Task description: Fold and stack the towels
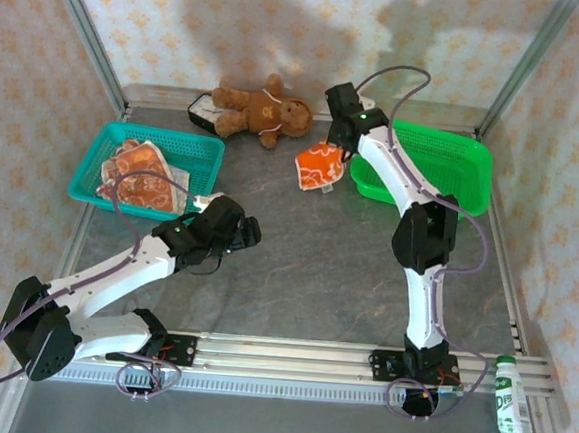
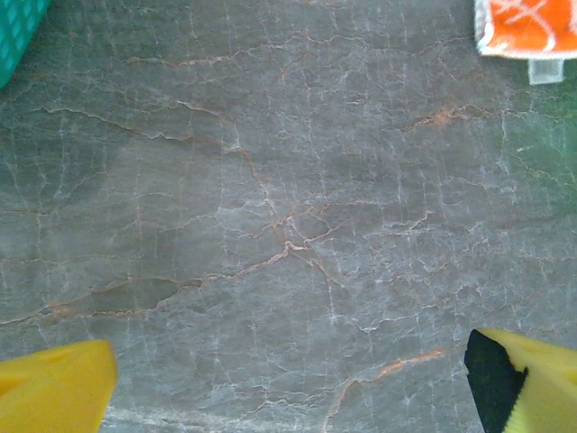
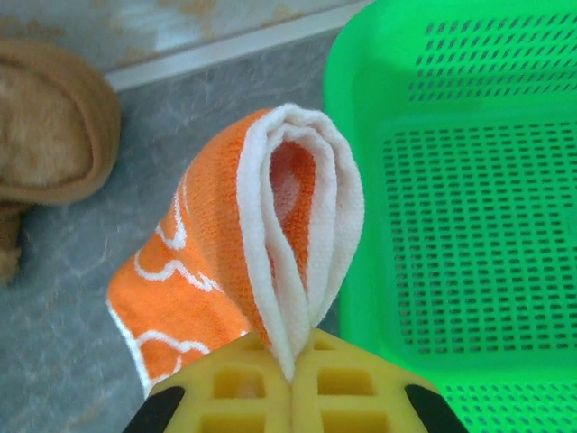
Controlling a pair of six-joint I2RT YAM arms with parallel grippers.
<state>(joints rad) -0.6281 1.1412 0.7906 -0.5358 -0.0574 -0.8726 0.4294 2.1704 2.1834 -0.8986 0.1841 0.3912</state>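
An orange towel with white flowers (image 1: 318,167) hangs above the table just left of the green basket. My right gripper (image 1: 340,140) is shut on it. In the right wrist view the cloth (image 3: 236,262) is pinched between the yellow pads (image 3: 356,383), its white folded edge looping upward. Folded towels (image 1: 142,174) with orange and cream print lie in the teal basket (image 1: 206,150). My left gripper (image 1: 248,231) hovers over bare table, open, its yellow fingertips (image 2: 56,390) wide apart with nothing between. A corner of the orange towel (image 2: 527,25) shows at the top right of the left wrist view.
An empty green basket (image 1: 464,170) stands at the back right. A brown teddy bear (image 1: 262,110) lies at the back centre beside a dark object. A bottle (image 1: 515,407) lies off the table's near right corner. Patterned walls enclose the table.
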